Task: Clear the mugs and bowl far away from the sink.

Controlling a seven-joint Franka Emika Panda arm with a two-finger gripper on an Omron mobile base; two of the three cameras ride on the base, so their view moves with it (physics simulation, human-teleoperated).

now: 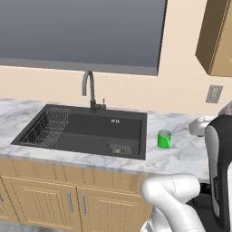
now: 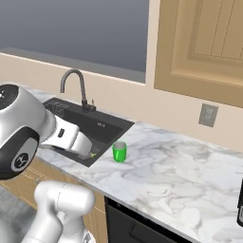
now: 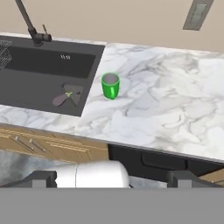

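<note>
The bright green mug [image 1: 164, 138] [image 2: 119, 152] [image 3: 110, 85] stands upright on the marble counter [image 3: 166, 100], just right of the sink's right edge. The dark sink [image 1: 90, 131] [image 2: 95, 126] [image 3: 43, 74] has a wire rack [image 1: 47, 127] at its left end and a curved faucet [image 1: 89, 88] [image 2: 76, 88] behind it. My gripper [image 3: 113, 179] hangs well back from the counter, in front of the cabinets, open with nothing between its fingertips [image 3: 40, 178]. The navy mug and the bowl are out of view.
A small purple eggplant lies by the sink drain [image 3: 66, 97]. A wall outlet [image 1: 214, 94] [image 2: 208, 115] sits above the counter, and upper cabinets [image 2: 204, 47] hang at the right. A dark object [image 2: 240, 206] is cut off by the right edge. A dark appliance front [image 3: 153, 159] sits under the counter.
</note>
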